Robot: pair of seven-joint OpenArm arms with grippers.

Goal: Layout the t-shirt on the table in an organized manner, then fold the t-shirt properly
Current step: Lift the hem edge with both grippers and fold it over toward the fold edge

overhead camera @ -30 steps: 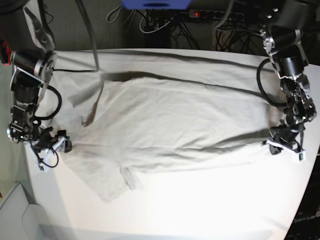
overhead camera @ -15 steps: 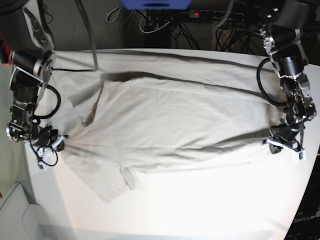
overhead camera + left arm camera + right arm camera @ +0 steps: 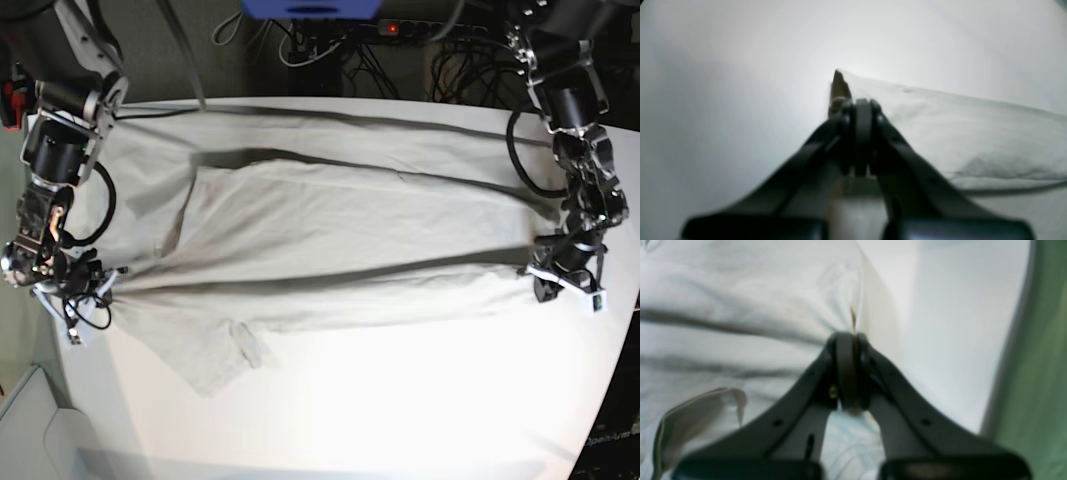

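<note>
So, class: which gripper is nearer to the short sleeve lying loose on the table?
Right. The right gripper pinches the t-shirt just beside that sleeve; the left gripper holds the opposite end, far away.

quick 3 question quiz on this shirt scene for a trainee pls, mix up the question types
1. True or false: the right gripper is shut on the plain pale grey-beige cloth t-shirt.
2. The left gripper pinches: A) a cable B) an edge of the t-shirt C) nothing.
3. Fill in: the t-shirt lies stretched across the large white smooth-topped ____.

Key: 1 true; 2 B; 3 table.
</note>
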